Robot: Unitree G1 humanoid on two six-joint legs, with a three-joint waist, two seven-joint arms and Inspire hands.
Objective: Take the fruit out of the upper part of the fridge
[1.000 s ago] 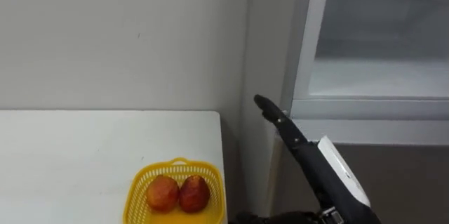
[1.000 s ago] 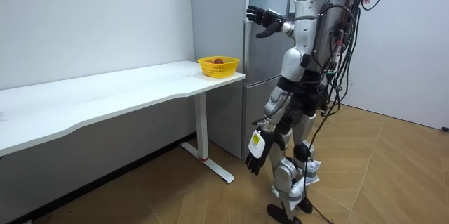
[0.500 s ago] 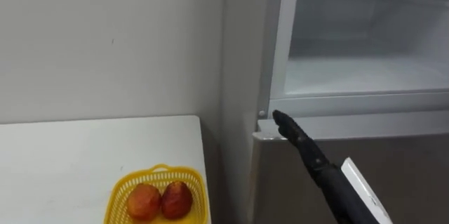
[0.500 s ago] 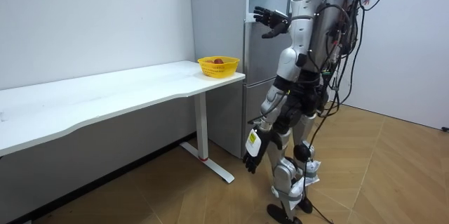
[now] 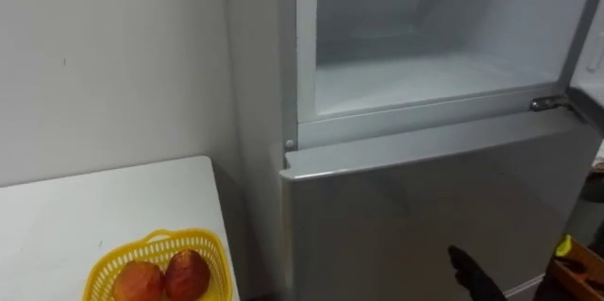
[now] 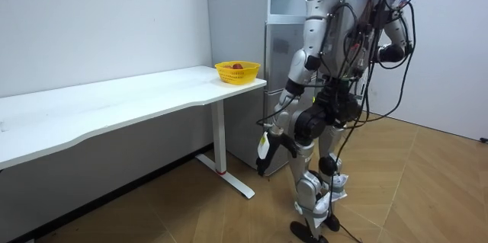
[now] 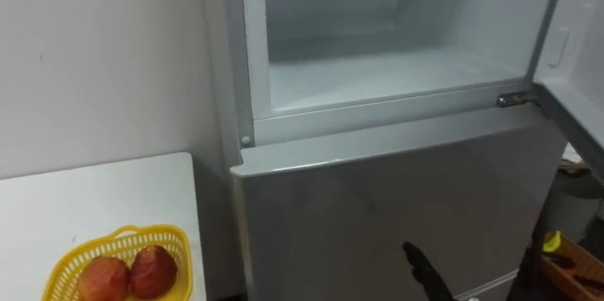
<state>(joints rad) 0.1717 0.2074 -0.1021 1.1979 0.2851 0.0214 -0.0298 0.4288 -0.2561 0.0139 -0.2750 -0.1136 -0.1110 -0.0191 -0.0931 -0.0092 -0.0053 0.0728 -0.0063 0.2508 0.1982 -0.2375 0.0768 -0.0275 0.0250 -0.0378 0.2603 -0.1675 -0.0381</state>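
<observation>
While the robot stood facing the tall grey three-door fridge [image 5: 255, 103], its right hand [image 5: 467, 275] showed as one dark fingertip low before the shut middle door [image 5: 415, 197]; released or clenched, could not tell. White-walled upper compartment [image 5: 425, 75] stood open above and beyond that hand, upper door [image 7: 578, 46] swung out to its right. Left hand [image 6: 264, 154] hung by the thigh, fingers slack, holding nothing. Round yellow plastic basket [image 5: 160, 238] with two red fruits [image 5: 187, 275] sat on the white table [image 5: 94, 207], well left of the right hand.
</observation>
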